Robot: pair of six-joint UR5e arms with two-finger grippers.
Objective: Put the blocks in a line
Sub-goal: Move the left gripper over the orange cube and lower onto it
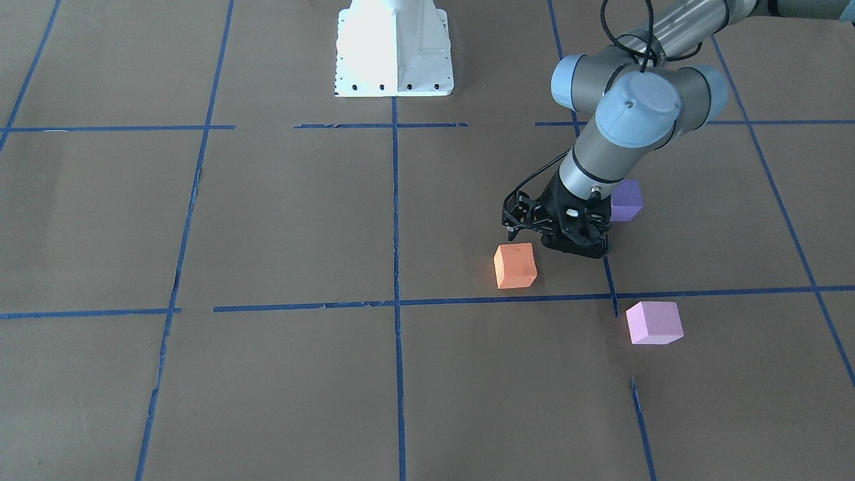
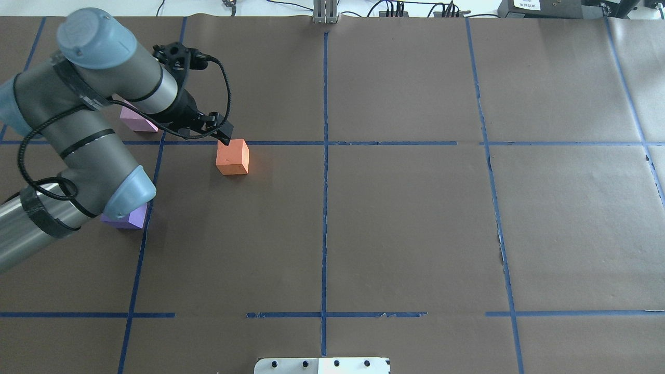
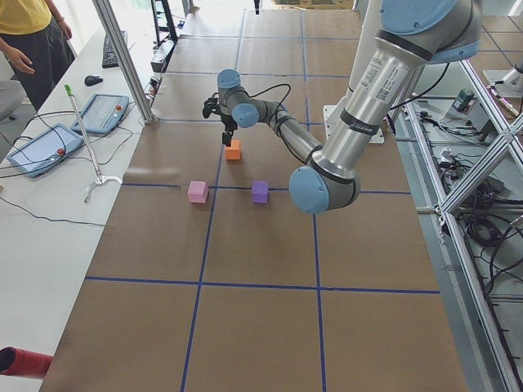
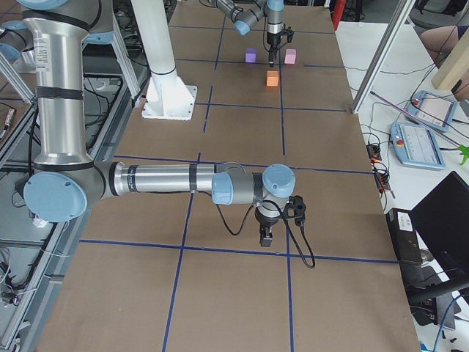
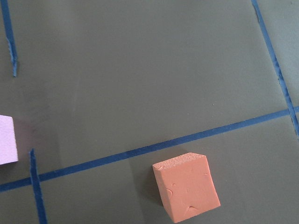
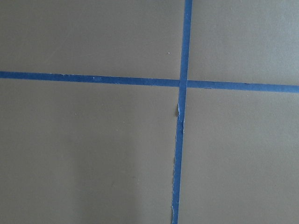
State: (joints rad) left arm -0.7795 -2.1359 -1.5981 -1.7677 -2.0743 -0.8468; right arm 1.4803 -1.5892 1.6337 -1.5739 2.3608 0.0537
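Observation:
The orange block lies on the brown table just inside a blue tape line; it also shows in the overhead view and the left wrist view. My left gripper points down beside it, its narrow tip at the block's far left corner, open and holding nothing. The dark purple block sits behind the left wrist, partly hidden by the arm. The pale pink block lies apart across the tape line. My right gripper hangs over bare table far away; I cannot tell its state.
Blue tape lines divide the brown table into squares. The white robot base stands at the robot's edge. A person and tablets are beside the table's far side, with a metal post.

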